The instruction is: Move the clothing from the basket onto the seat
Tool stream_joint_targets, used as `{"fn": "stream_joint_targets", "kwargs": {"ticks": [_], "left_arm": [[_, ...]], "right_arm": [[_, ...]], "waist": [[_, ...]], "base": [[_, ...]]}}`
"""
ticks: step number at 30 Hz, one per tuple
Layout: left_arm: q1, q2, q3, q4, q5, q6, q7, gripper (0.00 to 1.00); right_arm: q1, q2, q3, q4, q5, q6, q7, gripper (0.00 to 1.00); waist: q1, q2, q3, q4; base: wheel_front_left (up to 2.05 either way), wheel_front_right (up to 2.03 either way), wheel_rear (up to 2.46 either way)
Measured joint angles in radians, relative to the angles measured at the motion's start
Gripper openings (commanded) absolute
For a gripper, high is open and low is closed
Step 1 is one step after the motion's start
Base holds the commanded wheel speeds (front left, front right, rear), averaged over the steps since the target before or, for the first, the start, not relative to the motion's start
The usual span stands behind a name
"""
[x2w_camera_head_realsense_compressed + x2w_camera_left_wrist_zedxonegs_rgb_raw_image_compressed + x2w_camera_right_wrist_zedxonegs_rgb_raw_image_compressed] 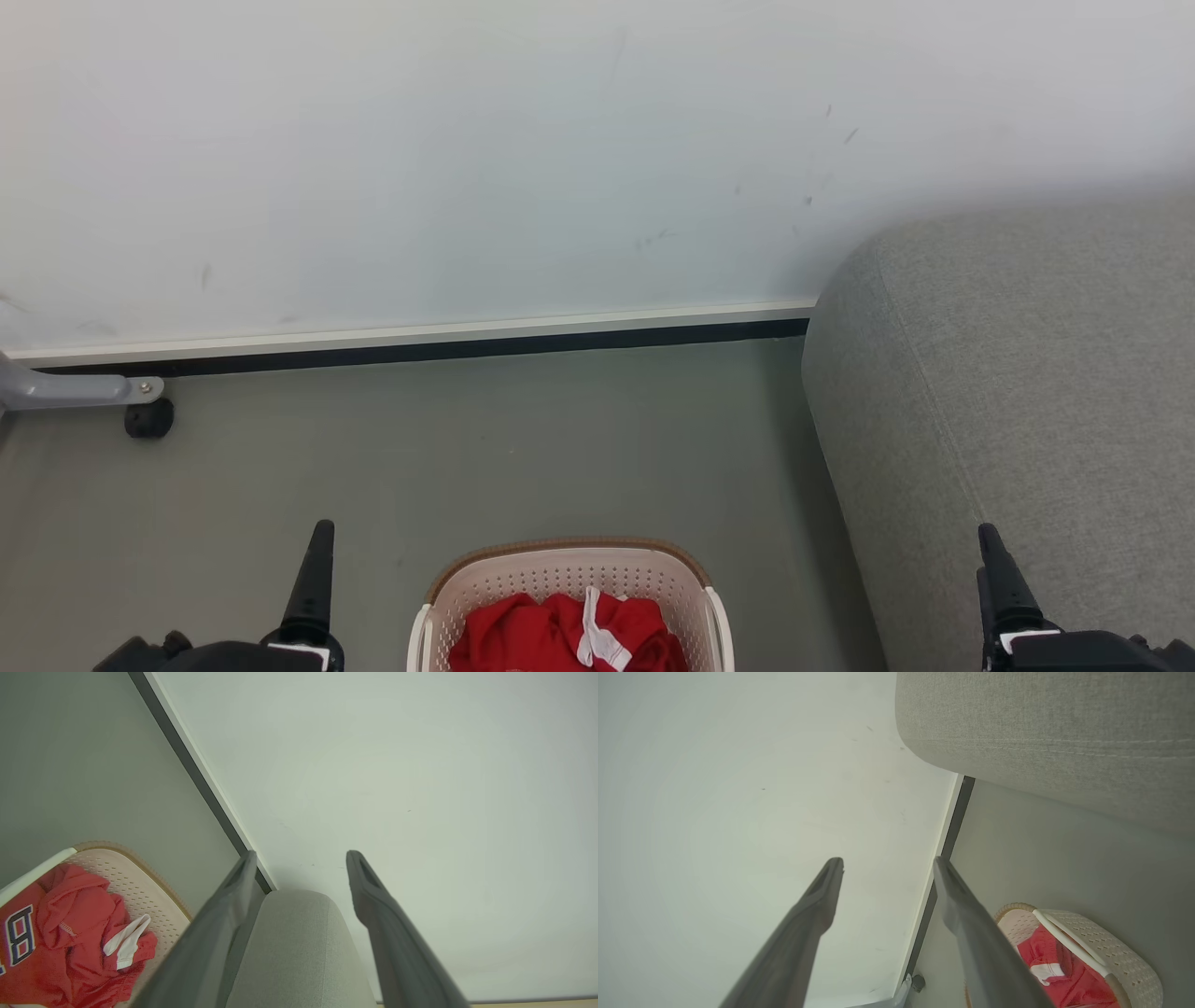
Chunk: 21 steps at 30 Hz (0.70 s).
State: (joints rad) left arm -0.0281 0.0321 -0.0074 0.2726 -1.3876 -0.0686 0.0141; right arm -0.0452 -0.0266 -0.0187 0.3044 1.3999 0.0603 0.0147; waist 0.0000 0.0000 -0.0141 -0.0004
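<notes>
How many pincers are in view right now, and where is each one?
2. The left pincer hangs open left of the laundry basket; the right pincer hangs open right of it, by the grey sofa.

A cream-white perforated basket (569, 553) with a brown rim stands on a grey floor (560, 439), holding crumpled red clothing (523, 635) with a white strip. Left of the basket rises the left hand (313, 593), a dark finger. Right of the basket, the right hand (1004, 583) points up against a large grey sofa (1027, 373). Beyond the basket is a white wall (467, 140).
</notes>
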Motion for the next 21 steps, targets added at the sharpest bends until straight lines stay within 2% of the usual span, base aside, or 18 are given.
{"fn": "stream_joint_targets", "kwargs": {"ticks": [21], "left_arm": [[-0.002, 0.034, -0.107, -0.047, 0.455, 0.066, -0.079, 1.00]], "right_arm": [[-0.022, -0.058, 0.172, -0.032, -0.403, -0.053, -0.079, 1.00]], "waist": [[0.0002, 0.0000, -0.005, -0.001]], "base": [[0.00, 0.00, 0.00]]}}
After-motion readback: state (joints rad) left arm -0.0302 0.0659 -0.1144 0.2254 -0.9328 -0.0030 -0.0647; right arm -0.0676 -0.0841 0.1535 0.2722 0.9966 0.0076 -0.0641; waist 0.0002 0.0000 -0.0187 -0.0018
